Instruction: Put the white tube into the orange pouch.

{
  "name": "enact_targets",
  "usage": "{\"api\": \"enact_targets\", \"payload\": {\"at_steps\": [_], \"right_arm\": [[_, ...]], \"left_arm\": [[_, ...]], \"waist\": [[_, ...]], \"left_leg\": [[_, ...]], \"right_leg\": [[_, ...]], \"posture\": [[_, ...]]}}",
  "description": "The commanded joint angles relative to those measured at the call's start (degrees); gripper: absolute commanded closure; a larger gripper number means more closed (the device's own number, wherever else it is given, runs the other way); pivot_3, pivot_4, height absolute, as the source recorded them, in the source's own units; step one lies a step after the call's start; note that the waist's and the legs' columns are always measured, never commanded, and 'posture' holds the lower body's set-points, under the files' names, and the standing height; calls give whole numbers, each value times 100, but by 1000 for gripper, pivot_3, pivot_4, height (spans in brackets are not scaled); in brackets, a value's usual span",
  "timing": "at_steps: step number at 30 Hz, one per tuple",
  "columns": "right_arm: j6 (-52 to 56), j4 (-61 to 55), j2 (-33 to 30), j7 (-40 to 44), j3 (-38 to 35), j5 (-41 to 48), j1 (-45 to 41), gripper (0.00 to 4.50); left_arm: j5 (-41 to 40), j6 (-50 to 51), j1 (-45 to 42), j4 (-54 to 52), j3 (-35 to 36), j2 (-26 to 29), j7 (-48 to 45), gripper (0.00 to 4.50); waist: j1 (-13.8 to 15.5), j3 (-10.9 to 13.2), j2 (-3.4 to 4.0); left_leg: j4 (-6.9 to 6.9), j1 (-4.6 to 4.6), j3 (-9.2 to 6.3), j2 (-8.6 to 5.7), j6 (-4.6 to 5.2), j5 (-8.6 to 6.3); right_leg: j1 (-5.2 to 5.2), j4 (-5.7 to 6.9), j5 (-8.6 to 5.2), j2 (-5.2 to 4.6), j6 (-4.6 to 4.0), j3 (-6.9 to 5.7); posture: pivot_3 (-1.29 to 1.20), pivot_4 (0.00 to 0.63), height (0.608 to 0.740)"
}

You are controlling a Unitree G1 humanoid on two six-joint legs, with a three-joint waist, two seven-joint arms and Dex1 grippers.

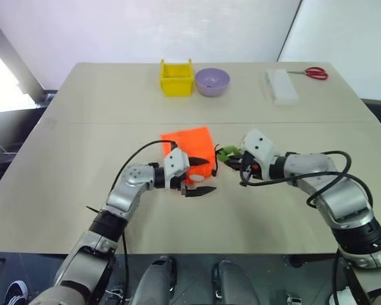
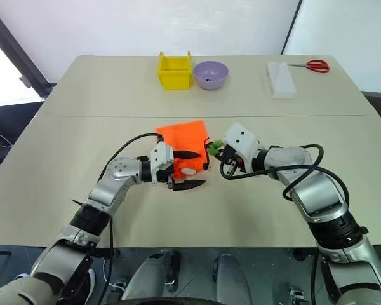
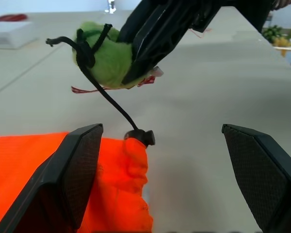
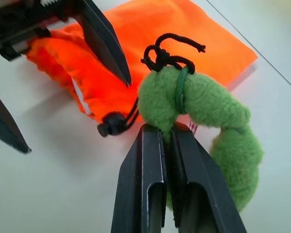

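Observation:
The orange pouch (image 1: 189,145) lies in the middle of the table, its gathered mouth lifted toward me. A small white end, the white tube (image 2: 188,170), shows at that mouth, and it appears as a white sliver (image 4: 80,93) inside the opening. My left gripper (image 2: 190,169) stands open at the mouth, one finger on each side of the white end, holding nothing. The pouch's black cord (image 3: 106,94) runs up to a fuzzy green loop (image 4: 203,104). My right gripper (image 4: 160,128) is shut on the green loop, just right of the pouch.
Along the far edge stand a yellow bin (image 1: 176,77), a purple bowl (image 1: 212,81), a white box (image 1: 280,86) and red scissors (image 1: 316,73). Bare tabletop lies on both sides of the pouch and in front of it.

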Motion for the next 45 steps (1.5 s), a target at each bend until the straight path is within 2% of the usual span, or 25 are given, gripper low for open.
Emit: {"api": "enact_targets", "payload": {"at_steps": [1, 10, 22, 25, 31, 32, 39, 43, 45], "right_arm": [[-93, -241, 53, -80, -27, -46, -88, 4500], [-274, -131, 230, -209, 210, -261, -76, 4500], [-380, -89, 334, -348, 246, -491, -86, 4500], [-364, -108, 372, -381, 240, -519, -88, 4500], [-367, -110, 446, -433, 267, -570, -122, 4500], [-368, -106, 456, -439, 269, -574, -128, 4500], [-447, -43, 462, -437, 288, -661, -192, 4500], [-503, 51, 532, -458, 267, -714, -377, 4500], [-513, 92, 571, -459, 279, -735, -440, 4500]], "left_arm": [[108, -137, -223, 278, -67, -61, -238, 302], [557, -838, -888, 1468, -19, -389, -97, 302], [884, -1657, -1145, 2341, 33, -475, -108, 302], [863, -1715, -1144, 2420, 73, -539, -129, 1137], [822, -1607, -1066, 2472, 203, -604, 10, 4098], [837, -1611, -1042, 2447, 209, -605, -1, 4301], [611, -1112, -906, 2264, 432, -646, -15, 4298], [-172, 12, -875, 1888, 826, -684, -441, 4298], [-227, 143, -876, 1806, 857, -610, -586, 4298]], "waist": [[3, 0, 0], [4, 0, 0], [0, 0, 0], [2, 0, 0], [1, -1, -1], [-2, -1, -1], [-10, -1, -1], [-36, 0, -1], [-32, -1, -1]], "left_leg": [[1, 0, 0, 0, 0, 0], [4, 0, 0, -1, 0, 0], [13, 0, 0, -1, 0, 0], [14, 0, -1, -1, 0, 0], [15, 0, -1, -1, 0, 0], [18, 0, -1, -1, 0, 0], [36, 0, -3, 3, 0, 0], [50, 0, -3, 7, 0, 0], [54, 0, -6, 9, 1, 0]], "right_leg": [[0, 0, 0, 0, 0, 0], [1, 2, 2, 8, 4, -1], [2, 9, 4, 14, 7, -1], [2, 10, 4, 15, 8, -1], [4, 11, 4, 15, 8, -1], [4, 13, 4, 16, 8, -1], [6, 27, 5, 20, 8, -1], [6, 35, 5, 25, 8, 0], [7, 37, 4, 27, 8, 0]], "posture": [[0, 150, 740], [0, 150, 740], [0, 150, 740], [0, 150, 740], [0, 150, 740], [0, 150, 740], [0, 150, 740], [0, 150, 740], [0, 150, 740]]}}
